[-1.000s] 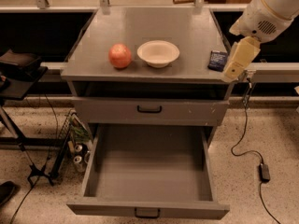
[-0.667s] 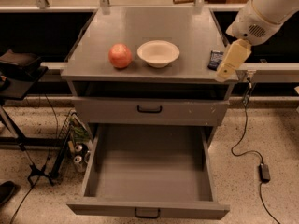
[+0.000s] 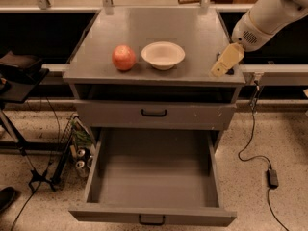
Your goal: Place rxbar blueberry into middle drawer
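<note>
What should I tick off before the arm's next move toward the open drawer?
1. Lower drawer pulled open, nothing inside: ok.
2. Upper drawer shut, out of the drop path: ok.
3. Gripper at the right front corner of the tabletop: ok.
4. Snack bar in sight: ok, the gripper partly covers it.
5. Apple and bowl apart from the gripper: ok.

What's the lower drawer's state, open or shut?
Open: the middle drawer is pulled out, its bare grey floor showing, nothing inside. The gripper is over the tabletop's right edge.
</note>
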Robot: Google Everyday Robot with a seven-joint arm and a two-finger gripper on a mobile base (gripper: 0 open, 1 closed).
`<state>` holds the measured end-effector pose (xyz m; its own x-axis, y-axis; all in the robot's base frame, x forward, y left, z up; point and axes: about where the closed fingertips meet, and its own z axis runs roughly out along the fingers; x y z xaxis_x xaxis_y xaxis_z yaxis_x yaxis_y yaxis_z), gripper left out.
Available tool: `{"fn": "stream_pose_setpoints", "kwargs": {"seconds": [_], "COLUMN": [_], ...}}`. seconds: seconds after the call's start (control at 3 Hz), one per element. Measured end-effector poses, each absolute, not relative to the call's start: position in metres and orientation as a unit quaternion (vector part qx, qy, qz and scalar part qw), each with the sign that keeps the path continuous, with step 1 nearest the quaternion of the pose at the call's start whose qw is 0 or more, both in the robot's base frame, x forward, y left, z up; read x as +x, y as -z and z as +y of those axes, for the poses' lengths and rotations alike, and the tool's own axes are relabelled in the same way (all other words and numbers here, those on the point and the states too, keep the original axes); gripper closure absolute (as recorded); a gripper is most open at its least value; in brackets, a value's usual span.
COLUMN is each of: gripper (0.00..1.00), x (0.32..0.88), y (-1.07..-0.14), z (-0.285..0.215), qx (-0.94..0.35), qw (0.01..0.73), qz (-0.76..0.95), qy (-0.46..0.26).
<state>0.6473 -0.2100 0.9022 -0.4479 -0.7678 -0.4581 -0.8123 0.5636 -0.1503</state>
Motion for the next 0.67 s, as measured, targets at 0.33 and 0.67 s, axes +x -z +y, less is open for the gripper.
{"fn": "stream_pose_setpoints", "kwargs": {"seconds": [0.33,0.67], "gripper": [0.0,0.0], "x": [0.6639,0.6639], "y": [-0.8896,-0.8875], "z": [-0.2146,-0.2114], "qx": [-0.375,-0.35], "qw": [0.258,0.252], "qz": [0.886,0.896], "qy": [-0.092,-0.102]}}
